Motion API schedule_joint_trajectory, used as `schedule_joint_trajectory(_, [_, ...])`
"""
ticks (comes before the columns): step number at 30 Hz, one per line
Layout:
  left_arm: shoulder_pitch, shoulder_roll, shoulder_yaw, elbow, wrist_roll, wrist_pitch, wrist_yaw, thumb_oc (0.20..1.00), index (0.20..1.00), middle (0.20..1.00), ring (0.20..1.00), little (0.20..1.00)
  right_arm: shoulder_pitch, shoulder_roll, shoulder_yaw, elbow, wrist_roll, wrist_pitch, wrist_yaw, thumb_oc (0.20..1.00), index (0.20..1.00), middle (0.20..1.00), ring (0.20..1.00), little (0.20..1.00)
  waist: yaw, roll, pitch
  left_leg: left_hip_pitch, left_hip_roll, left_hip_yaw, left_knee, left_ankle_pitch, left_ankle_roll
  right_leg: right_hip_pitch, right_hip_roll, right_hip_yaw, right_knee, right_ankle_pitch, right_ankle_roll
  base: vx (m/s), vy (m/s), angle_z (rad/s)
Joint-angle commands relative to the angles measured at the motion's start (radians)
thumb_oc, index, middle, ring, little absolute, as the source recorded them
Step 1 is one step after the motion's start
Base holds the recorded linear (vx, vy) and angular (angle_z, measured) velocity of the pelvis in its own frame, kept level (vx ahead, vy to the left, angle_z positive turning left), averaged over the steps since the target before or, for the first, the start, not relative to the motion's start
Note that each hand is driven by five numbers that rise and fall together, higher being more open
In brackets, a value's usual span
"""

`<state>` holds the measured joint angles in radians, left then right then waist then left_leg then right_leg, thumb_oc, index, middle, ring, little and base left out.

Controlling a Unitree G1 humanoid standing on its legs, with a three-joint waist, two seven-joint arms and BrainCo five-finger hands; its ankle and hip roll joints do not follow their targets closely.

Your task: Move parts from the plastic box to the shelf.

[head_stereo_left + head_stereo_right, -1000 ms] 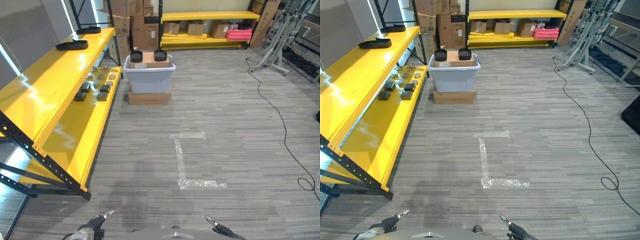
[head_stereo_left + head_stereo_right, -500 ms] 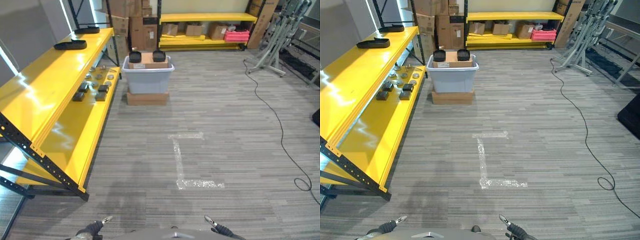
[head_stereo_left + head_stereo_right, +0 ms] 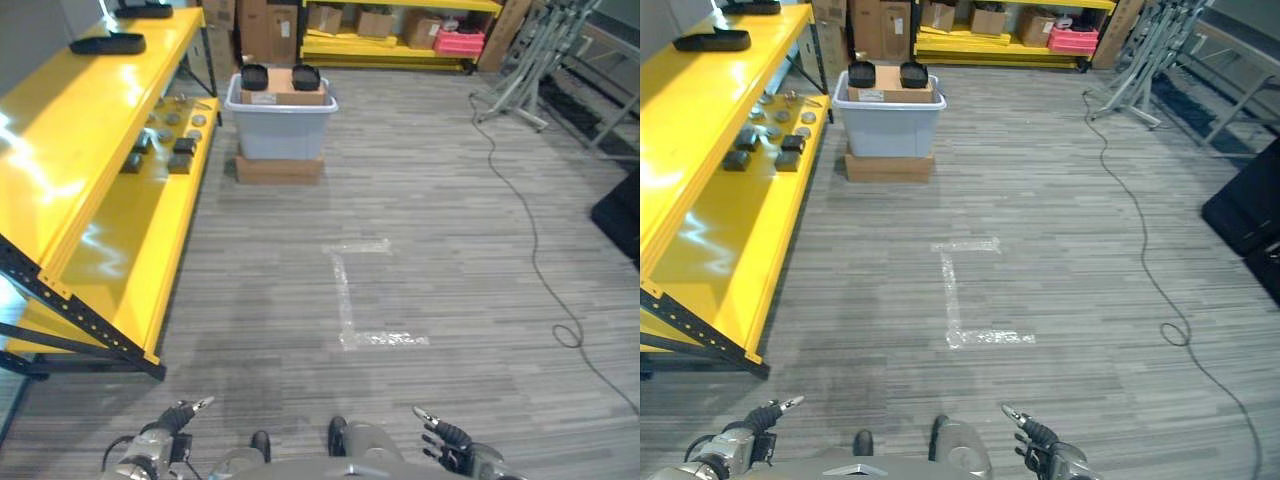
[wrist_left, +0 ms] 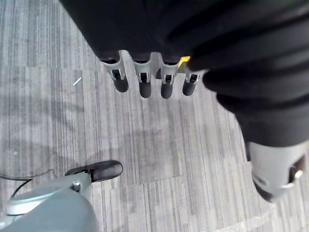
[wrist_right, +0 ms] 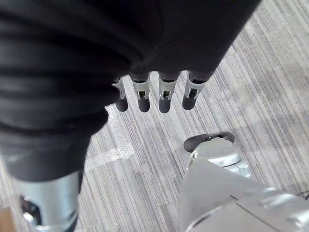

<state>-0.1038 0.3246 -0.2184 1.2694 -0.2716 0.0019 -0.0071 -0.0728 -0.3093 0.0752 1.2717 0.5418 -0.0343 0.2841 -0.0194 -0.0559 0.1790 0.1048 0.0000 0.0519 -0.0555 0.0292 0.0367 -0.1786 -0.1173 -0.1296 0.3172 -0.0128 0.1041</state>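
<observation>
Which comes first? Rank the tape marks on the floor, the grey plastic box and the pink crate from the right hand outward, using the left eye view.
From the right hand, low at the near edge:
1. Tape marks, on the floor ahead, mid-room.
2. Grey plastic box, farther ahead beside the yellow shelf, holding black parts.
3. Pink crate, on the far rack.

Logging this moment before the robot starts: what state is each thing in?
Grey plastic box: lidless, on a cardboard base, holding a cardboard box and two black parts.
Yellow metal shelf: small dark parts on its lower level.
Left hand: open, empty.
Right hand: open, empty.
</observation>
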Motion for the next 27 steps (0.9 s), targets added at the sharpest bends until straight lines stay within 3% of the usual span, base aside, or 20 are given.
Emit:
schedule_joint_trajectory(1, [-0.008, 0.005, 0.028, 0.013, 0.001, -0.007, -0.004, 1.0, 1.0, 1.0, 1.0, 1.0, 0.001, -0.021, 0.028, 0.003, -0.043, 0.017, 0.043, 1.0, 1.0, 1.0, 1.0, 1.0, -0.038, 0.016, -0.008, 0.031, -0.049, -0.027, 0.091, -0.112, 0.03, 0.012, 0.023, 0.018, -0.155, 0.181, 0.026, 0.31, -0.13, -0.11])
schedule_joint_trajectory(5, [-0.002, -0.006, 0.027, 0.035, -0.007, -0.031, 0.028, 1.0, 1.0, 1.0, 1.0, 1.0, 0.034, -0.012, 0.032, 0.036, -0.05, 0.024, 0.083, 1.0, 1.0, 1.0, 1.0, 1.0, -0.073, 0.02, -0.023, 0.062, -0.044, -0.061, 0.089, -0.13, 0.032, 0.015, 0.064, 0.066, -0.202, 0.158, -0.01, 0.25, -0.148, 0.3])
schedule_joint_trajectory(7, [-0.007, -0.005, 0.039, 0.04, -0.071, -0.036, 0.042, 1.0, 1.0, 1.0, 1.0, 1.0, 0.046, -0.011, 0.044, 0.044, -0.048, 0.049, 0.077, 1.0, 1.0, 1.0, 1.0, 1.0, -0.082, 0.021, -0.045, 0.06, -0.023, -0.06, 0.127, -0.135, 0.018, 0.051, 0.086, 0.074, -0.213, 0.12, -0.047, 0.23, -0.201, 0.36])
schedule_joint_trajectory(9, [-0.016, -0.006, 0.049, 0.035, -0.061, -0.02, 0.032, 1.0, 1.0, 1.0, 1.0, 1.0, 0.051, -0.013, 0.049, 0.047, -0.038, 0.061, 0.073, 1.0, 1.0, 1.0, 1.0, 1.0, -0.078, 0.017, -0.049, 0.009, 0.003, -0.049, 0.235, -0.074, 0.002, 0.089, 0.098, 0.08, -0.228, 0.099, -0.071, 0.19, -0.202, 0.39])
schedule_joint_trajectory(10, [-0.018, -0.014, 0.06, 0.036, -0.05, -0.013, 0.024, 1.0, 1.0, 1.0, 1.0, 1.0, 0.052, -0.016, 0.049, 0.046, -0.036, 0.059, 0.066, 1.0, 1.0, 1.0, 1.0, 1.0, -0.071, 0.007, -0.048, -0.059, 0.01, -0.053, 0.371, -0.035, -0.007, 0.12, 0.1, 0.092, -0.246, 0.089, -0.086, 0.19, -0.196, 0.23])
schedule_joint_trajectory(14, [-0.016, -0.029, 0.073, 0.033, -0.039, 0.023, -0.006, 1.0, 1.0, 1.0, 1.0, 1.0, 0.054, -0.034, 0.029, 0.045, -0.037, 0.037, 0.056, 1.0, 1.0, 1.0, 1.0, 1.0, -0.059, -0.005, -0.044, -0.211, 0.065, -0.01, 0.544, 0.038, -0.026, 0.188, 0.099, 0.095, -0.281, 0.069, -0.114, 0.19, -0.13, -0.07])
schedule_joint_trajectory(17, [-0.008, -0.042, 0.067, 0.04, -0.038, 0.027, -0.01, 1.0, 1.0, 1.0, 1.0, 1.0, 0.048, -0.037, 0.022, 0.036, -0.032, 0.025, 0.053, 1.0, 1.0, 1.0, 1.0, 1.0, -0.05, 0.002, -0.04, -0.223, 0.052, -0.008, 0.475, 0.046, -0.031, 0.21, 0.108, 0.106, -0.292, 0.055, -0.112, 0.21, 0.016, 0.15])
schedule_joint_trajectory(20, [0.013, -0.059, 0.067, 0.057, -0.037, 0.013, -0.012, 1.0, 1.0, 1.0, 1.0, 1.0, 0.031, -0.042, 0.021, 0.02, -0.026, 0.027, 0.04, 1.0, 1.0, 1.0, 1.0, 1.0, -0.016, 0.015, -0.033, -0.228, -0.016, -0.042, 0.275, 0.043, -0.036, 0.242, 0.133, 0.133, -0.302, 0.033, -0.1, 0.28, 0.113, -0.08])
schedule_joint_trajectory(22, [0.026, -0.066, 0.064, 0.06, -0.032, 0.001, -0.013, 1.0, 1.0, 1.0, 1.0, 1.0, 0.027, -0.046, 0.024, 0.021, -0.031, 0.026, 0.038, 1.0, 1.0, 1.0, 1.0, 1.0, 0.013, 0.023, -0.026, -0.258, -0.046, -0.084, 0.194, 0.08, -0.048, 0.268, 0.153, 0.16, -0.308, 0.021, -0.101, 0.32, 0.11, -0.26])
schedule_joint_trajectory(23, [0.036, -0.071, 0.061, 0.063, -0.032, -0.01, -0.01, 1.0, 1.0, 1.0, 1.0, 1.0, 0.024, -0.049, 0.026, 0.024, -0.025, 0.024, 0.04, 1.0, 1.0, 1.0, 1.0, 1.0, 0.035, 0.028, -0.02, -0.305, -0.056, -0.098, 0.177, 0.125, -0.061, 0.289, 0.167, 0.176, -0.308, 0.009, -0.105, 0.26, 0.086, -0.3])
schedule_joint_trajectory(25, [0.055, -0.071, 0.065, 0.065, -0.024, -0.023, -0.006, 1.0, 1.0, 1.0, 1.0, 1.0, 0.02, -0.052, 0.03, 0.03, -0.027, 0.009, 0.052, 1.0, 1.0, 1.0, 1.0, 1.0, 0.064, 0.031, -0.014, -0.36, -0.064, -0.098, 0.173, 0.152, -0.065, 0.313, 0.183, 0.195, -0.299, -0.013, -0.114, 0.26, 0.099, -0.52])
schedule_joint_trajectory(27, [0.061, -0.067, 0.073, 0.063, -0.012, -0.019, -0.004, 1.0, 1.0, 1.0, 1.0, 1.0, 0.013, -0.049, 0.034, 0.032, -0.035, -0.006, 0.046, 1.0, 1.0, 1.0, 1.0, 1.0, 0.072, 0.028, -0.018, -0.354, -0.07, -0.083, 0.175, 0.122, -0.049, 0.317, 0.18, 0.201, -0.274, -0.036, -0.112, 0.27, 0.175, -0.48])
